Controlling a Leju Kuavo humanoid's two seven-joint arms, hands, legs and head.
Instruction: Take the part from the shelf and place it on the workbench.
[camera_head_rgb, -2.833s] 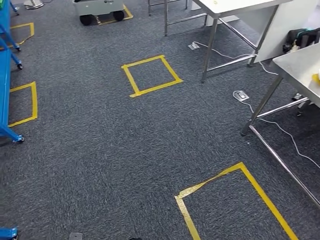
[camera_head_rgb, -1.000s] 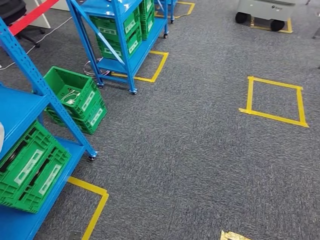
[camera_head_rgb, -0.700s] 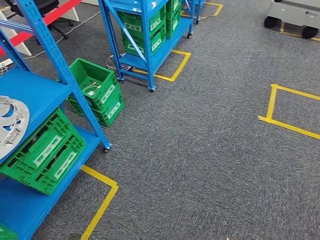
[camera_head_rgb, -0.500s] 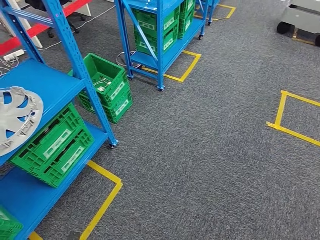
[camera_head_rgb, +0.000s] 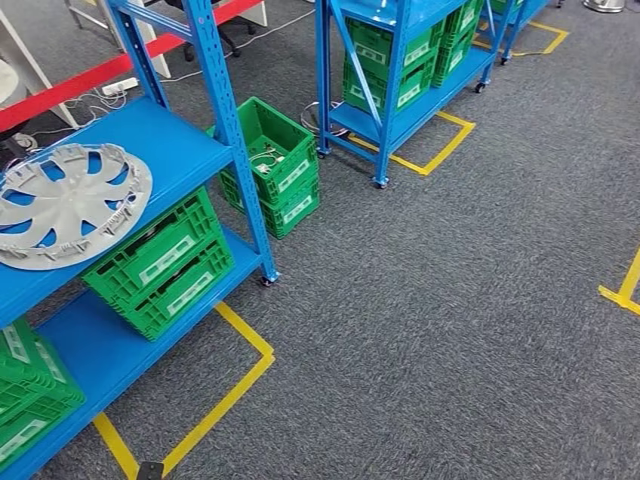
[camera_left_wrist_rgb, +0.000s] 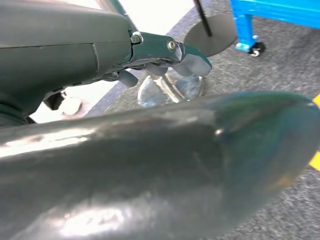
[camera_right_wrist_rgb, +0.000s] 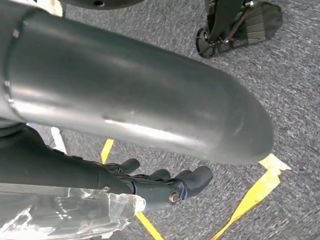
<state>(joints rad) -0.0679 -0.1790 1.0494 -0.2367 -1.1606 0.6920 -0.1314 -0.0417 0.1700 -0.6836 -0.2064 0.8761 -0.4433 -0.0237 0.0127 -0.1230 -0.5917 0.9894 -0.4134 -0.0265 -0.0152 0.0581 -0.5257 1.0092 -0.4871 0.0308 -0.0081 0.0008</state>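
The part is a silver wheel cover (camera_head_rgb: 69, 203) with curved spokes. It lies flat on the middle board of the blue shelf (camera_head_rgb: 185, 150) at the left of the head view. My left hand (camera_left_wrist_rgb: 158, 150) hangs over grey carpet, its dark fingers (camera_left_wrist_rgb: 166, 49) stretched out and holding nothing. My right hand (camera_right_wrist_rgb: 132, 100) also hangs above the carpet, and its dark fingers (camera_right_wrist_rgb: 170, 185) lie loosely apart with nothing in them. Both hands are away from the shelf and the wheel cover.
Green crates (camera_head_rgb: 162, 262) sit on the shelf's lower board, and another stack (camera_head_rgb: 275, 165) stands on the floor beside its post. A second blue shelf (camera_head_rgb: 400, 60) with crates stands behind. Yellow tape (camera_head_rgb: 226, 395) marks the carpet by the shelf foot. Open carpet stretches to the right.
The whole view has swung left as the camera turned. The steel tables have left the picture, and the blue shelf with the wheel cover has come in at the left.
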